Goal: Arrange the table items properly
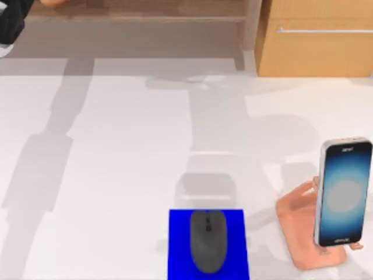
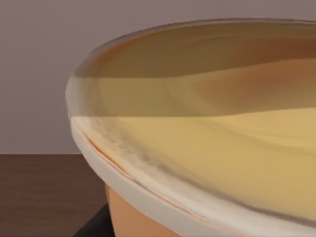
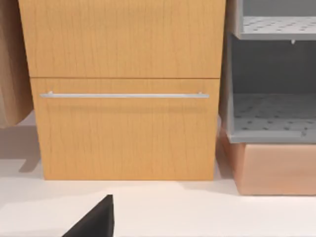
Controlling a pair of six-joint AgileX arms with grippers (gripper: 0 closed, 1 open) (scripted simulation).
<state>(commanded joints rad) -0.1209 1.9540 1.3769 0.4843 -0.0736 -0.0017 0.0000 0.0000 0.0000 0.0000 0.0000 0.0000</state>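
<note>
The dark grey mouse [image 1: 207, 240] lies on the blue pad [image 1: 178, 245] at the table's front middle. At the right, the smartphone [image 1: 344, 191] with its blue screen leans on the salmon-pink stand [image 1: 297, 224]. The orange cup [image 2: 133, 217] with its cream-yellow top [image 2: 207, 148] sits very close in the left wrist view. It is tilted, with wall and dark floor behind it. A dark finger [image 2: 94, 228] of my left gripper rests against its orange side. My left arm [image 1: 10, 23] is at the far left corner. A dark part of my right gripper [image 3: 94, 222] shows before a cabinet.
A wooden drawer cabinet [image 1: 315, 41] with a metal handle [image 3: 123, 95] stands at the table's far right. Beside it are a grey shelf unit [image 3: 271, 113] and a brown box [image 3: 276, 170]. Bare white tabletop [image 1: 105, 175] spans the left and middle.
</note>
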